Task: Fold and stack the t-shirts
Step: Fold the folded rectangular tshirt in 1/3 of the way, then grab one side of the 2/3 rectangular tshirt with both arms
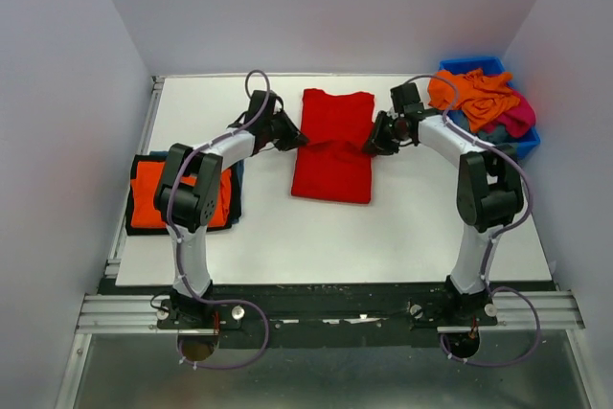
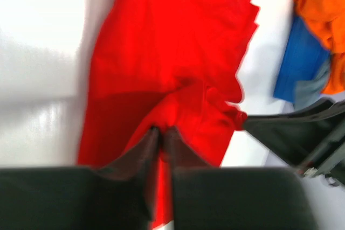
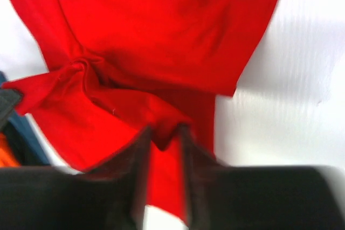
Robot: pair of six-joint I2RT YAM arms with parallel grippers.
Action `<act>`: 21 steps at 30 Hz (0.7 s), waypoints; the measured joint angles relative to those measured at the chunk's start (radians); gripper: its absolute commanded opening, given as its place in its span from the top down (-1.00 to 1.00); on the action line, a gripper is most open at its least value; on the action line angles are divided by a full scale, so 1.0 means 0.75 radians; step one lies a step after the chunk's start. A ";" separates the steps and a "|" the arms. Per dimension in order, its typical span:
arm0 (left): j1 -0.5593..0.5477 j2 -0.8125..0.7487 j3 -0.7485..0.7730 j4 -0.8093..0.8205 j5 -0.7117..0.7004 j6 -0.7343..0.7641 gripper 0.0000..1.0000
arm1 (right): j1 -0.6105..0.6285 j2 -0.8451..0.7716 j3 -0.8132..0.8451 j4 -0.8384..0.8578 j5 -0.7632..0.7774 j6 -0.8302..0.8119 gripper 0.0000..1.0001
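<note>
The large red t-shirt (image 1: 332, 146) lies partly folded in the middle of the white table. My left gripper (image 1: 295, 137) is at its left edge and shut on a pinch of red cloth (image 2: 161, 131). My right gripper (image 1: 376, 137) is at its right edge, opening around a bunched fold of the same shirt (image 3: 164, 133). The cloth is gathered into creases between the two grippers (image 3: 86, 71). A folded orange t-shirt (image 1: 153, 194) lies on darker folded shirts at the table's left edge. Orange (image 1: 474, 93) and magenta (image 1: 522, 117) shirts are heaped in the bin.
The blue plastic bin (image 1: 525, 146) stands at the back right corner, close behind my right arm; it also shows in the left wrist view (image 2: 294, 63). White walls close in the table on the left, back and right. A metal rail runs along the near edge (image 1: 326, 308).
</note>
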 measured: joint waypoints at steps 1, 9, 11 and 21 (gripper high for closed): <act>0.003 0.016 0.015 0.001 -0.001 -0.003 -0.31 | -0.006 0.027 0.027 -0.002 -0.002 0.004 -0.66; 0.010 0.060 0.050 -0.053 -0.067 0.079 -0.52 | -0.019 -0.059 -0.102 0.046 0.002 -0.039 -0.29; 0.008 -0.007 -0.031 -0.078 -0.100 0.119 -0.46 | -0.020 -0.167 -0.239 0.074 -0.003 -0.045 -0.17; -0.049 -0.308 -0.437 -0.119 -0.144 0.203 -0.25 | 0.005 -0.375 -0.667 0.217 -0.159 -0.056 0.00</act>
